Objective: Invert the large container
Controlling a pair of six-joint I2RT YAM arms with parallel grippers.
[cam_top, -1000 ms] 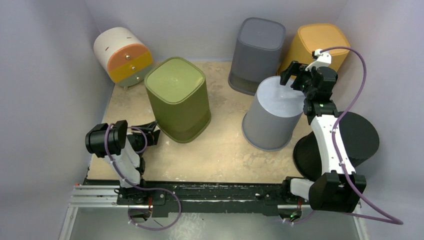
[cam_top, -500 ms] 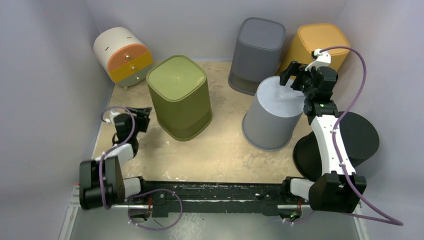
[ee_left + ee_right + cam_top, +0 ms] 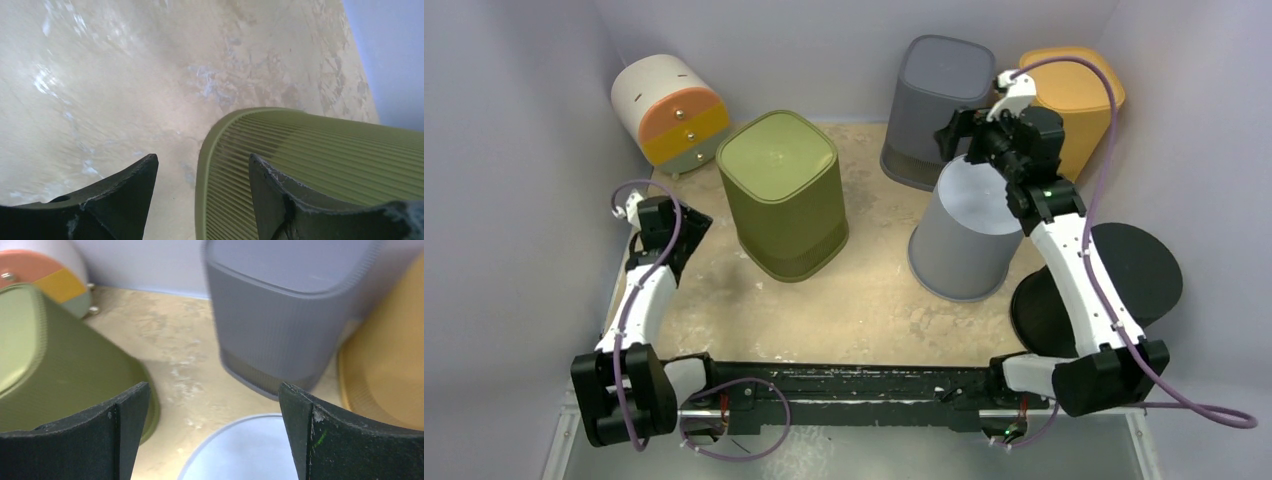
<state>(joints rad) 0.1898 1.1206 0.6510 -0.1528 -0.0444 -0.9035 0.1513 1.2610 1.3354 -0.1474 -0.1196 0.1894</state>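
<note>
- olive-green bin [image 3: 782, 195] stands mouth-down on the table [image 3: 864, 305], closed base up, long axis upright;
- left gripper [image 3: 202, 160] spread, empty, near it;
- right gripper [image 3: 213, 387] spread, empty, above the pale grey bin [image 3: 969, 235]

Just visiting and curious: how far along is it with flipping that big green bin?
Done, it seems: the green bin stands rim-down, closed base up. In hand: nothing; the left end effector is open beside it, gripping nothing. Left: probably only backing away.
</note>
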